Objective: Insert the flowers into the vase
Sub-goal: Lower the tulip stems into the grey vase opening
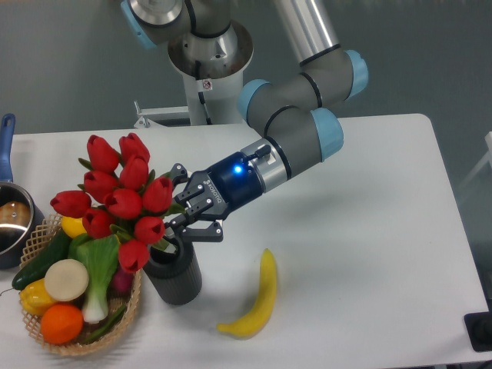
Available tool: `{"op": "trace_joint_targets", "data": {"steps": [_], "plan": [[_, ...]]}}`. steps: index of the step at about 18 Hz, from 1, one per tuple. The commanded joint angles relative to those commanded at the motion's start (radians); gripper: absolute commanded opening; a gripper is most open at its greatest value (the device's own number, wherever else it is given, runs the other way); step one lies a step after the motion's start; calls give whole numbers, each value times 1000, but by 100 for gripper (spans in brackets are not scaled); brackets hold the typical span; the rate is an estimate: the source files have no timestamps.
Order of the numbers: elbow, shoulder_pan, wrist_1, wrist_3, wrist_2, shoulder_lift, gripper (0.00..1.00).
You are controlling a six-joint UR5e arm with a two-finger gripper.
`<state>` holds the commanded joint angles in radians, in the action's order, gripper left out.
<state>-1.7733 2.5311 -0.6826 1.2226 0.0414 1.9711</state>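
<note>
Glossy plastic-looking flowers [119,201], matt ribbed vase [174,280] — woven wicker basket [132,302], smooth white table [354,231].

A yellow banana [254,304] lay on the white table [369,231]. At the left edge sat a wicker basket [132,301] holding an orange [61,323], a cucumber [40,261] and a leafy vegetable [98,270], just beside a blue-handled pot [11,217].
</note>
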Motion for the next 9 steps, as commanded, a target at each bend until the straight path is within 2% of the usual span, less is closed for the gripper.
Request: {"op": "trace_joint_targets", "data": {"steps": [9], "plan": [[-27, -5, 0, 8, 3, 15, 27]]}}
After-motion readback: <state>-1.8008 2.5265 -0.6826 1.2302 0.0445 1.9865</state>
